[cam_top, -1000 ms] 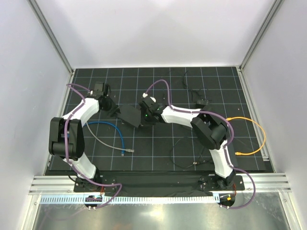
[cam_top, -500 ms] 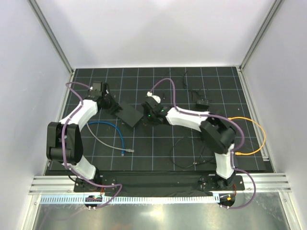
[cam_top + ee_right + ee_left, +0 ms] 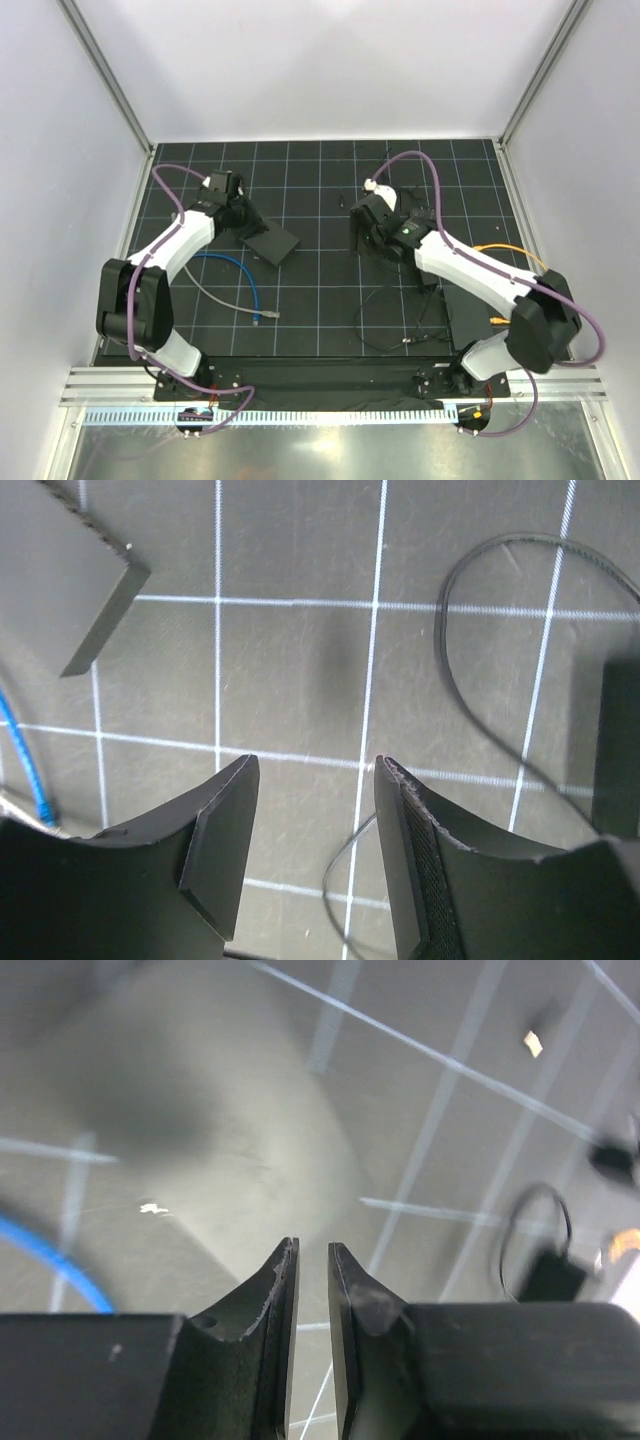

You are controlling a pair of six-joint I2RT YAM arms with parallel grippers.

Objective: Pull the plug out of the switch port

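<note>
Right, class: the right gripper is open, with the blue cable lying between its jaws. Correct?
No. The right gripper is open, but the blue cable lies off to the side on the mat, not between its jaws; the right wrist view shows it.

The mat (image 3: 300,680) and switch (image 3: 272,241) look matt; the fingers (image 3: 222,830) are scuffed black plastic.

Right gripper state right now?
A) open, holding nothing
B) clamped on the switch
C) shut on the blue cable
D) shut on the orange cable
A: the wrist view shows the right gripper with its fingers wide apart above the gridded mat, gripping nothing. The switch lies clear of them to one side.
</note>
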